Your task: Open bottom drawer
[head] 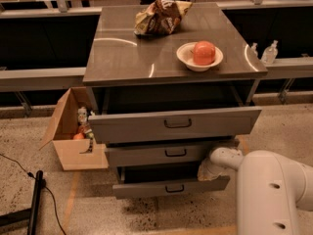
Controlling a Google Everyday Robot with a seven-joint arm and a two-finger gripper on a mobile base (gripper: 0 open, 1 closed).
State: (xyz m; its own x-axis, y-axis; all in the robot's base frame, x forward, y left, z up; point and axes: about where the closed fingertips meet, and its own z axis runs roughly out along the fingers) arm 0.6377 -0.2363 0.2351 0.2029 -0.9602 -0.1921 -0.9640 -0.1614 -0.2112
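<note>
The grey cabinet has three drawers, all pulled out part way. The bottom drawer is the lowest and shortest front, with a small dark bar handle at its centre. It stands out a little from the cabinet. My gripper is at the right end of the bottom drawer, just above its front edge and under the middle drawer. My white arm reaches in from the lower right.
The tall top drawer juts out furthest. On the cabinet top are a white bowl with an orange fruit and a crumpled bag. An open cardboard box stands on the floor at the left. A black pole lies at the lower left.
</note>
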